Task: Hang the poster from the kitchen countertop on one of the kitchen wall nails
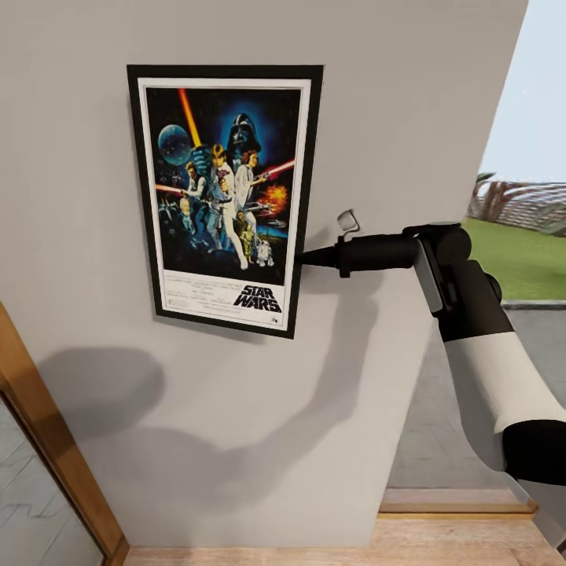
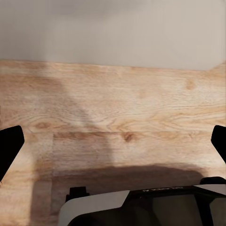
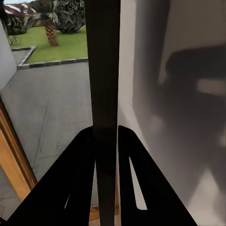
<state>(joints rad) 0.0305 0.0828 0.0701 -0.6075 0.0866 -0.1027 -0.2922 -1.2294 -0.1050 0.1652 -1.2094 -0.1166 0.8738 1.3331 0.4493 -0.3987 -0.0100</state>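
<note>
While its long axis is running nearly vertical, with the top edge leaning a little toward the robot's left, the poster (image 1: pixel 226 200) is being held clear of the pale grey wall (image 1: pixel 409 94), printed face turned toward the head camera and the white logo strip lying at the bottom. Count: one poster, one right arm (image 1: pixel 479 346) reaching in from the robot's right, one wooden frame edge (image 1: pixel 47 440) slanting across the lower left corner, one strip of wooden floor (image 1: pixel 464 542) showing along the bottom. The right gripper (image 1: pixel 303 258) is pinching the poster's right edge at about one-third height; in the right wrist view its two black fingers (image 3: pixel 80 179) are pressing on either side of the poster's black frame (image 3: pixel 103 70), seen edge-on, so the jaws are standing nearly closed with only the frame's thickness between them. In the left wrist view the left gripper's fingertips (image 2: pixel 9 146) are sitting wide apart at the two borders, hanging spread and holding nothing over light wood flooring (image 2: pixel 117 117).
</note>
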